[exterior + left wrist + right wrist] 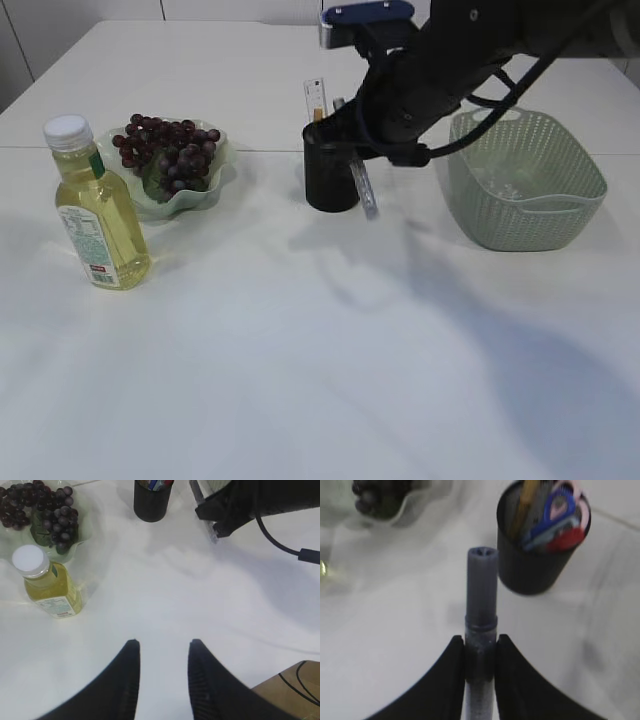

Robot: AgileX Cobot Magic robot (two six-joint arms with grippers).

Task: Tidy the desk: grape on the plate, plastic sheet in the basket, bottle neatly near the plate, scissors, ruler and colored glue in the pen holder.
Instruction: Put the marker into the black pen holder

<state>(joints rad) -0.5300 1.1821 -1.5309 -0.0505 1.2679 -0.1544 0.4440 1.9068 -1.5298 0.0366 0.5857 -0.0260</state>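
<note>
Right end effector pinches the colored glue tip-down beside the pen holder, ready for insertion.

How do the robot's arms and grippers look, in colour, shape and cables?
Both grippers have black, curved fingers that taper to the tips; the left gripper shows fine ribbing on its inner pads. The right gripper belongs to a bulky black arm with a blue part on top and black cables looping beside it.
</note>
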